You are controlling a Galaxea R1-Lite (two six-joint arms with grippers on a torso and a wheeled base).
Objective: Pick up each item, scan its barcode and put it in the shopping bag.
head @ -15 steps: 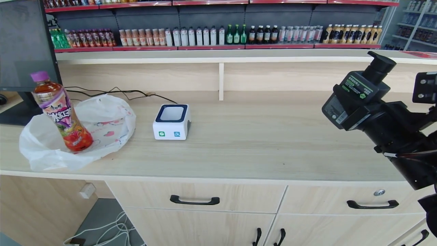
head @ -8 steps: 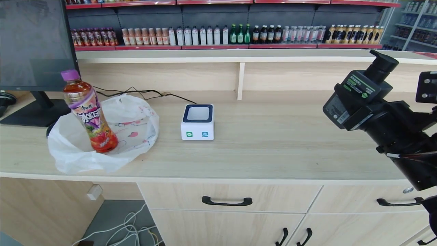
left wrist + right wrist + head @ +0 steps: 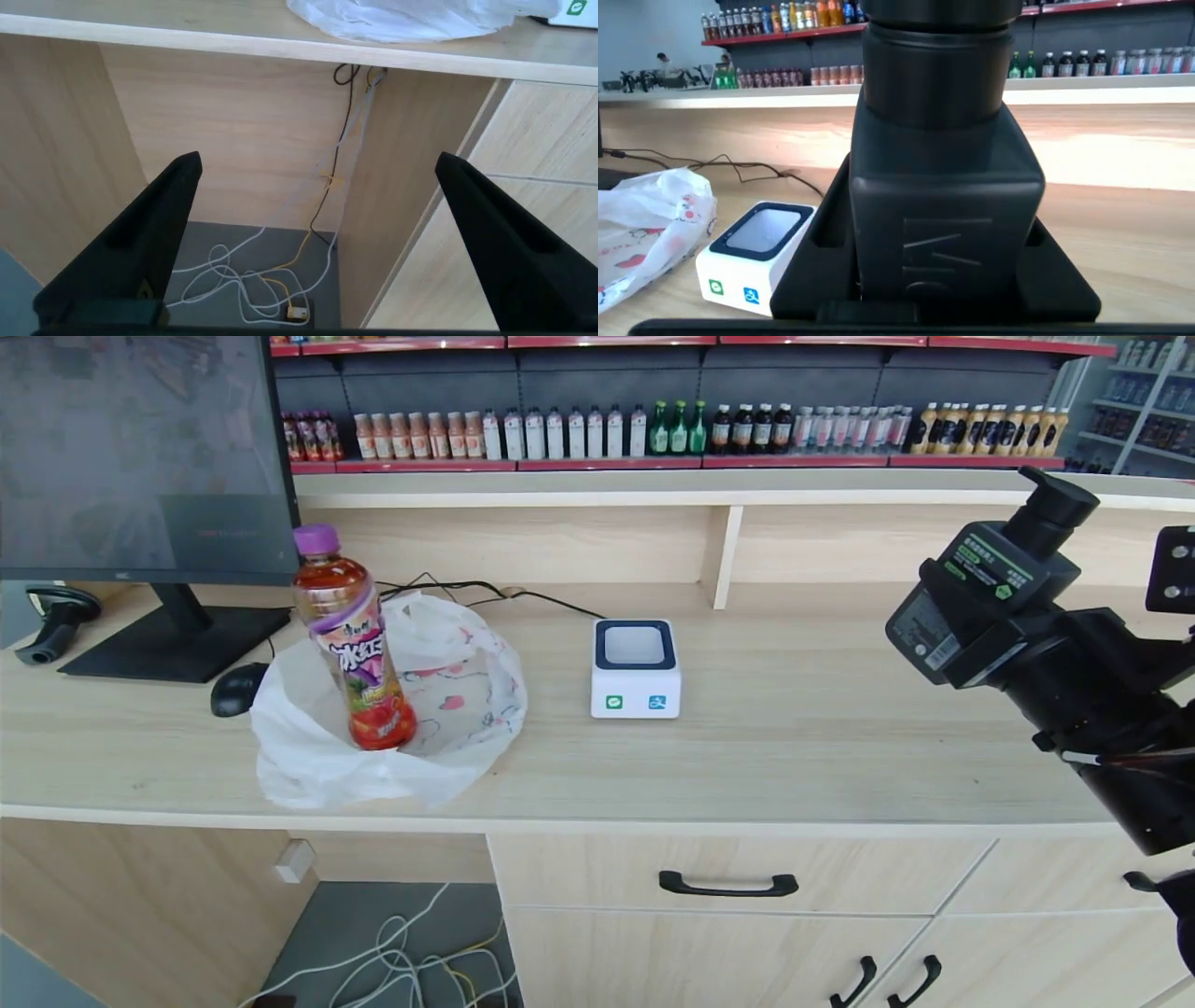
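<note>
The scanner [image 3: 635, 669], a white box with a dark-rimmed window facing up, stands on the tabletop [image 3: 794, 747]. Left of it, near but not touching, lies the white bag [image 3: 485, 700], open and slumped. A tea bottle [image 3: 355, 644] with a purple cap stands in the bag, leaning slightly; its base sinks into the plastic and it hides part of the bag's far rim.

Well to the right of the scanner and above the tabletop, the right pincer [image 3: 938, 252] is clamped on a black bottle [image 3: 980, 597]. The bottle is tilted, cap up and away, with a barcode label on its near end. The fingers cover its lower sides, and the arm is cut off at the picture's edge. In the right wrist view the bottle blocks most of the scene, with the scanner and a bit of the bag beside it.

The left pincer [image 3: 318, 233] hangs below the tabletop's front edge, left of the scanner, fingers wide apart with nothing between them. Beyond it are cables [image 3: 252, 280] on the floor.

Farther left of the scanner than the bag are a mouse [image 3: 238, 689] and a monitor [image 3: 140, 457], the monitor cut off at the top. A dark handheld device [image 3: 51, 621] beyond them is hard to make out.
</note>
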